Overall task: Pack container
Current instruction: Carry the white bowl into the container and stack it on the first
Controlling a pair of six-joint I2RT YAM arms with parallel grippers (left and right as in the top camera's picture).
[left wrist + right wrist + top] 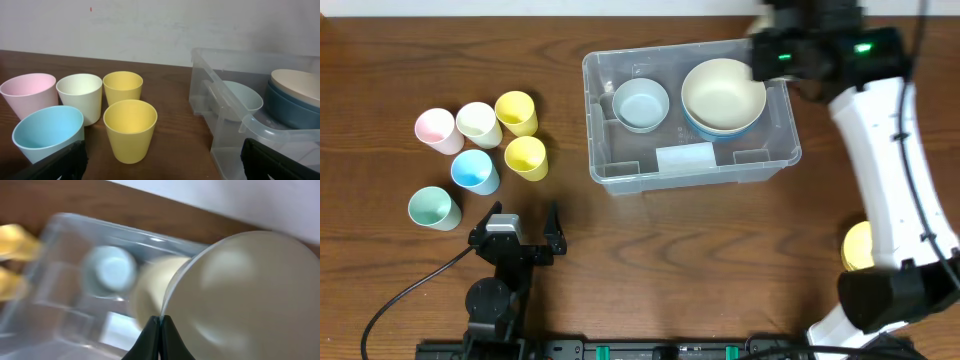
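Observation:
The clear container [603, 120] stands at the back middle of the table. A small pale blue bowl [640, 103] lies in its left part. In its right part a cream bowl [722, 92] sits over a darker blue bowl [720, 131]. At the container's far right corner my right gripper [761, 58] is shut on another cream bowl's rim [172, 287], the fingertips [150, 330] pinched together on it. My left gripper [517, 228] is low near the front left, open and holding nothing, facing the cups and the container's wall [225, 120].
Several pastel cups stand left of the container: pink [434, 128], white [478, 122], two yellow [516, 111] [525, 156], blue [475, 171] and green [432, 208]. A yellow object [857, 245] is partly hidden behind the right arm.

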